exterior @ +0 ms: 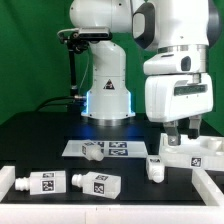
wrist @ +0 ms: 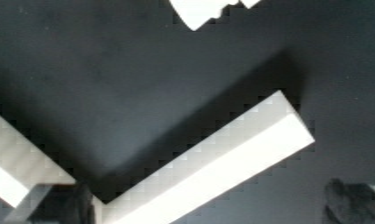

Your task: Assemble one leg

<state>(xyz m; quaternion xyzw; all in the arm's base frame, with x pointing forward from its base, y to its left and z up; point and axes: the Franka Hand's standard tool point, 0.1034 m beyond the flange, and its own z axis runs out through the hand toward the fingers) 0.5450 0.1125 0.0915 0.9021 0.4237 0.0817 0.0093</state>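
Observation:
Several white legs with tag stickers lie on the black table in the exterior view: two near the front left (exterior: 45,182) (exterior: 97,182), one on the marker board (exterior: 93,150), and one upright-looking near the middle (exterior: 157,168). My gripper (exterior: 182,132) hangs open over the table by the white rail at the exterior view's right, holding nothing. In the wrist view the gripper (wrist: 198,206) shows dark fingertips (wrist: 47,205) far apart, with a corner of the white rails running below and between them. Part of a leg shows at the wrist view's top edge.
The marker board (exterior: 120,147) lies flat in the middle, in front of the robot base (exterior: 108,95). White rail pieces sit at the front left (exterior: 6,181) and front right (exterior: 209,186) of the table. A white jagged shape (wrist: 216,10) shows at the wrist view's edge.

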